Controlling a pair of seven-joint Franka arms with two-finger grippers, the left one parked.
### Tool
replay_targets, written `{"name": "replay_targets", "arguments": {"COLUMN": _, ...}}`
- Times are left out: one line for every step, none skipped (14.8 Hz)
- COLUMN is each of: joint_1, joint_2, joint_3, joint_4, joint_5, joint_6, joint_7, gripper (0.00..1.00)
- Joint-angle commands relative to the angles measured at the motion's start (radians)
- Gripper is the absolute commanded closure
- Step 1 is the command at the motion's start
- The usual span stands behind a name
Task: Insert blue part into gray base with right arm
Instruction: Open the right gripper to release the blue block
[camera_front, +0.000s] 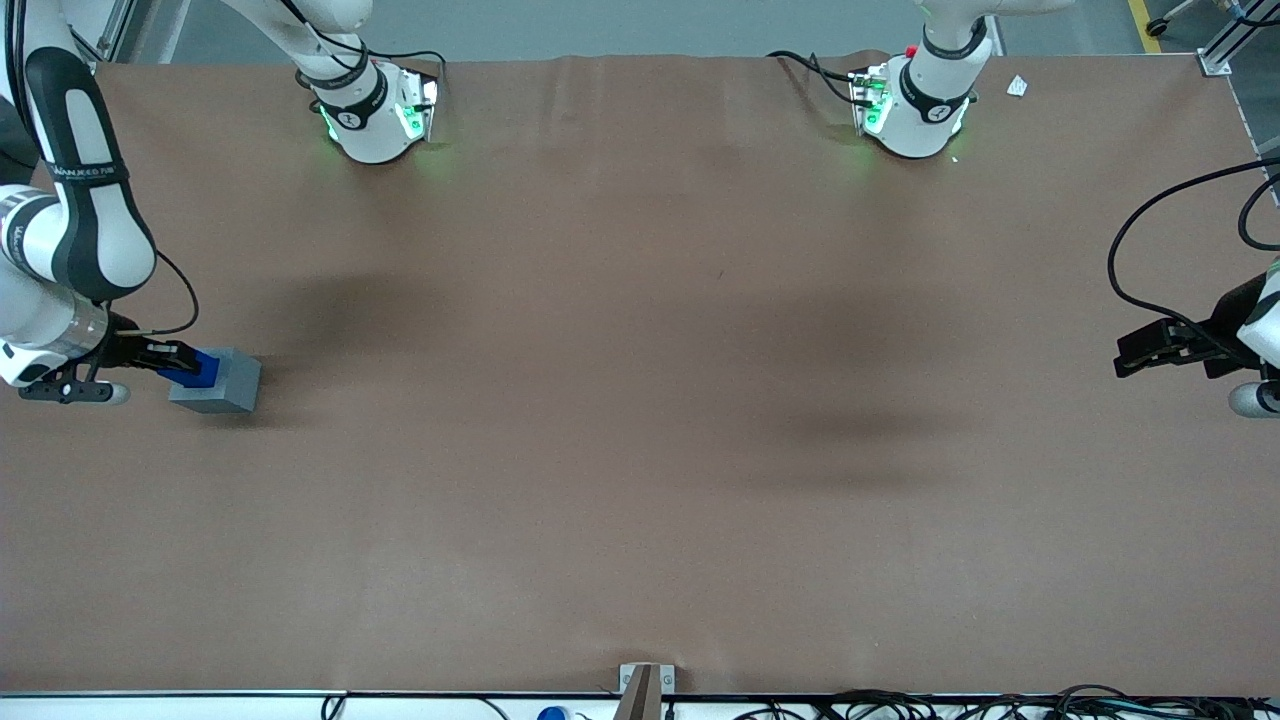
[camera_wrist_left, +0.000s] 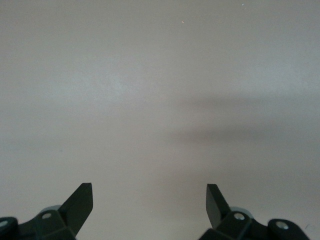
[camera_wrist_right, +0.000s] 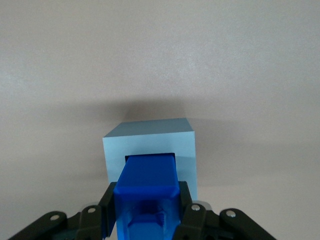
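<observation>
- The right arm (camera_front: 75, 215), white with black bands, reaches down at the working arm's end of the brown bench (camera_front: 640, 450), its claw (camera_front: 172, 362) poised directly over the gray base (camera_front: 218, 382).
- The claw (camera_wrist_right: 146, 215) is clamped on the blue part (camera_wrist_right: 147, 192); one black finger presses each side of the block, as the right wrist view shows.
- The blue part (camera_front: 198, 369) hangs from the claw with its free end at the square socket (camera_wrist_right: 149, 155) sunk in the top face of the gray base (camera_wrist_right: 150, 145); the dark rim of the socket shows just around the blue end.
- How deep the blue part sits in the socket cannot be told from either view.
- The gray base stands flat on the bench right under the claw, its shadow falling on the surface past the block from the claw.
- In the front view the blue part covers the claw-side part of the base's top, while the rest of that top face and one gray side wall remain exposed.
- Nothing else lies near the claw on the bench.
</observation>
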Motion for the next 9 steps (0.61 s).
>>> {"name": "replay_targets", "arguments": {"joint_1": -0.018, "joint_2": -0.003, "joint_3": 0.011, "joint_4": -0.012, "joint_5": -0.009, "joint_6": 0.017, "joint_7": -0.001, "gripper": 0.82}}
{"name": "replay_targets", "arguments": {"joint_1": -0.018, "joint_2": -0.003, "joint_3": 0.013, "joint_4": -0.010, "joint_5": -0.009, "joint_6": 0.016, "joint_7": -0.001, "gripper": 0.74}}
{"name": "replay_targets", "arguments": {"joint_1": -0.018, "joint_2": -0.003, "joint_3": 0.011, "joint_4": -0.009, "joint_5": -0.009, "joint_6": 0.014, "joint_7": 0.001, "gripper": 0.54}}
{"name": "replay_targets", "arguments": {"joint_1": -0.016, "joint_2": -0.003, "joint_3": 0.013, "joint_4": -0.006, "joint_5": -0.009, "joint_6": 0.010, "joint_7": 0.002, "gripper": 0.22}}
{"name": "replay_targets", "arguments": {"joint_1": -0.018, "joint_2": -0.006, "joint_3": 0.013, "joint_4": 0.001, "joint_5": -0.009, "joint_6": 0.004, "joint_7": 0.001, "gripper": 0.00}}
{"name": "replay_targets", "arguments": {"joint_1": -0.015, "joint_2": -0.012, "joint_3": 0.013, "joint_4": 0.010, "joint_5": -0.009, "joint_6": 0.001, "joint_7": 0.002, "gripper": 0.00}}
{"name": "replay_targets", "arguments": {"joint_1": -0.013, "joint_2": -0.024, "joint_3": 0.013, "joint_4": 0.025, "joint_5": -0.009, "joint_6": -0.030, "joint_7": 0.001, "gripper": 0.00}}
{"name": "replay_targets", "arguments": {"joint_1": -0.007, "joint_2": -0.040, "joint_3": 0.013, "joint_4": 0.049, "joint_5": -0.009, "joint_6": -0.088, "joint_7": 0.002, "gripper": 0.00}}
{"name": "replay_targets", "arguments": {"joint_1": -0.004, "joint_2": -0.054, "joint_3": 0.014, "joint_4": 0.080, "joint_5": -0.009, "joint_6": -0.148, "joint_7": 0.004, "gripper": 0.00}}
